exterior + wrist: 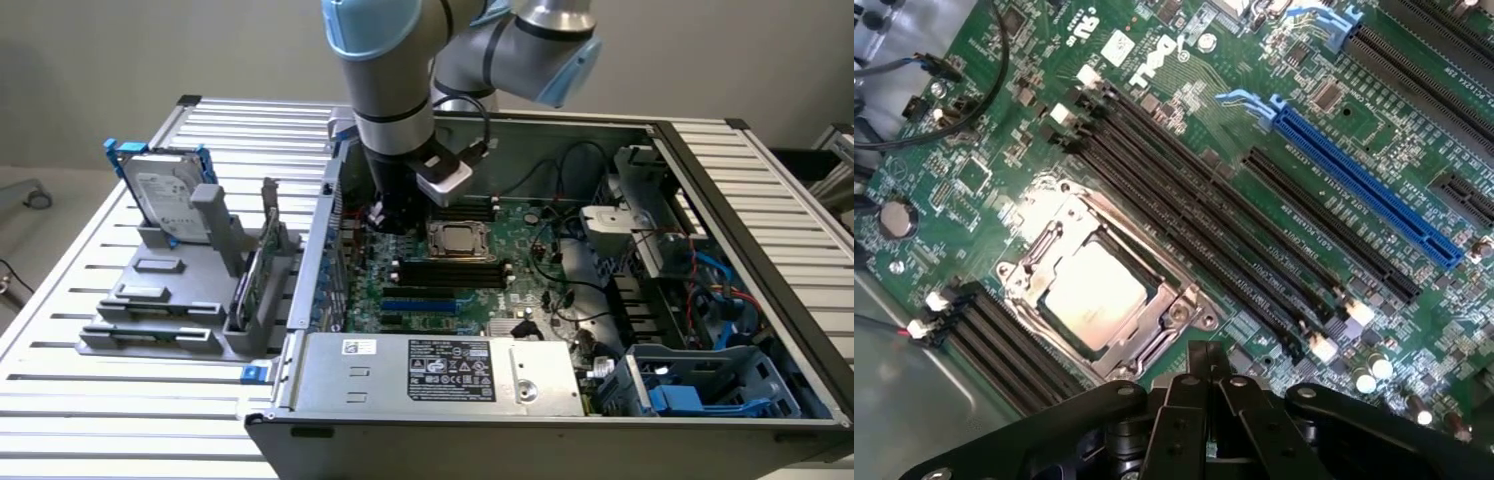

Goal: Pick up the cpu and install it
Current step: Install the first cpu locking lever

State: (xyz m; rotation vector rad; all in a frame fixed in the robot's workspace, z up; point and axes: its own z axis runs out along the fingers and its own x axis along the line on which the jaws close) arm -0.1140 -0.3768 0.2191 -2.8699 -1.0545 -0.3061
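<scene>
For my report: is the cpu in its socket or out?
In. The cpu lies flat inside the socket frame on the board; the shut tool holds nothing.

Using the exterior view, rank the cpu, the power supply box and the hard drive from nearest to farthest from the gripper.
1. The cpu, seated in its socket on the green board, just to the exterior view's right of the gripper.
2. The power supply box, at the case's front edge.
3. The hard drive, upright on the grey rack outside the case, toward the exterior view's left.
</scene>
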